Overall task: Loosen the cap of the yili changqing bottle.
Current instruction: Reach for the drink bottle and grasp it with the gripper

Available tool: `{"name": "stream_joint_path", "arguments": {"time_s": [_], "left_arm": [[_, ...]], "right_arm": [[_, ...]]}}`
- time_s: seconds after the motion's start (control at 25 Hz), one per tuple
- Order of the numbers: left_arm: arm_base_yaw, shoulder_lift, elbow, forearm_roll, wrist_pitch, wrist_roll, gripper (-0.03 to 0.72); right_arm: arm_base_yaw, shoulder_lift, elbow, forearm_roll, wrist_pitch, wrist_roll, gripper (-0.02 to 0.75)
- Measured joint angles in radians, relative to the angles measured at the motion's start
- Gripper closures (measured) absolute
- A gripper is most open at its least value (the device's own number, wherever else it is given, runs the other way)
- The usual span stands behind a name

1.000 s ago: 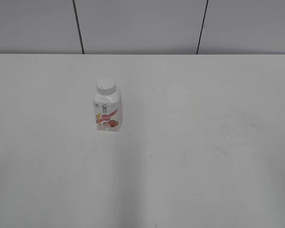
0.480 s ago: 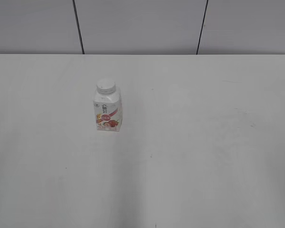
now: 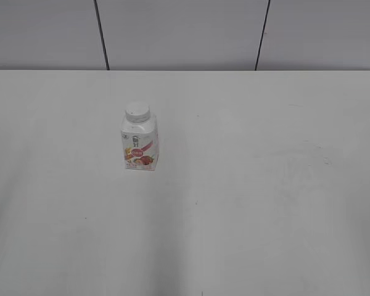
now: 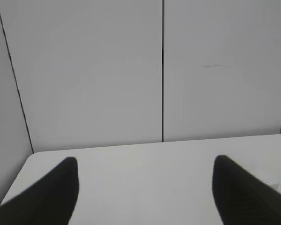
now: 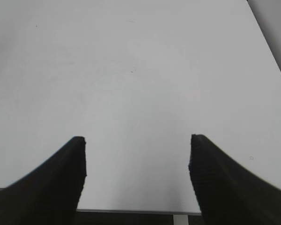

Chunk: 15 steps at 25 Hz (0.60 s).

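The yili changqing bottle [image 3: 139, 143] stands upright on the white table [image 3: 246, 185], left of centre in the exterior view. It is small and white with a pink-red strawberry label. Its white cap [image 3: 137, 111] sits on the neck. Neither arm shows in the exterior view. My left gripper [image 4: 145, 161] is open and empty in the left wrist view, over bare table facing the wall. My right gripper [image 5: 136, 140] is open and empty in the right wrist view, above the table's near edge. The bottle's cap shows at the lower right of the left wrist view, partly behind the finger; the bottle doesn't show in the right wrist view.
A grey panelled wall [image 3: 185, 34] with dark seams rises behind the table's far edge. The table's left corner [image 4: 33, 157] shows in the left wrist view and its right edge [image 5: 267, 51] in the right wrist view.
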Motion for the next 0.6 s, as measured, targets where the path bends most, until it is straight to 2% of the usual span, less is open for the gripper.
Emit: {"name": "stream_joint_path", "arguments": {"time_s": [0.24, 0.6], "left_arm": [[0.0, 0.125, 0.139, 0.0, -0.239, 0.0, 0.151], [-0.019, 0.374, 0.152, 0.009, -0.415, -0.013, 0.152]], "right_arm": [[0.0, 0.0, 0.0, 0.0, 0.0, 0.0, 0.193], [0.0, 0.0, 0.0, 0.0, 0.0, 0.0, 0.193]]}}
